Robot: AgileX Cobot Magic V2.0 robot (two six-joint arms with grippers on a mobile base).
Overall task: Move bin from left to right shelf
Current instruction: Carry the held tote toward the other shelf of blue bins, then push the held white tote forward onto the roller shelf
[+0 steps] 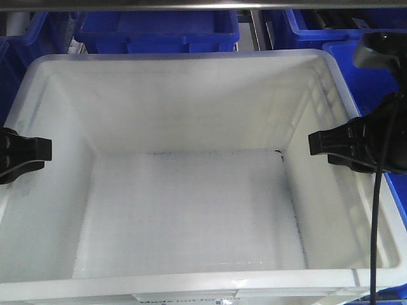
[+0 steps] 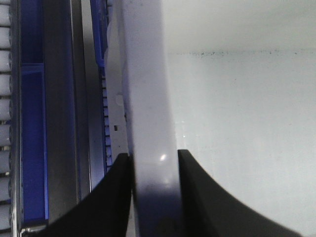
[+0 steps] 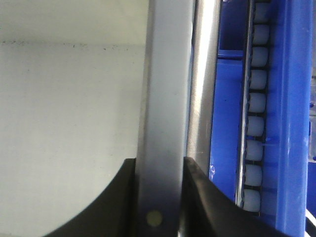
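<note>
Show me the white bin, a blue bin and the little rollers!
white bin (image 1: 191,210), front view, on its bare floor.
blue bin (image 1: 159,42), front view, on its front wall.
rollers (image 3: 256,102), right wrist view, on one roller mid-row.

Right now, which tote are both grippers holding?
The white bin, the only one not blue: the left gripper and right gripper each pinch its rim; the blue totes stand behind.

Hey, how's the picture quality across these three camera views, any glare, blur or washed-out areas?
Front view: the bin looks washed out, with a glare spot on its near rim. Left wrist view: the rim is blurred, the left pincer a featureless black shape. Right wrist view: the right pincer is equally dark; the steel rail gleams.
</note>
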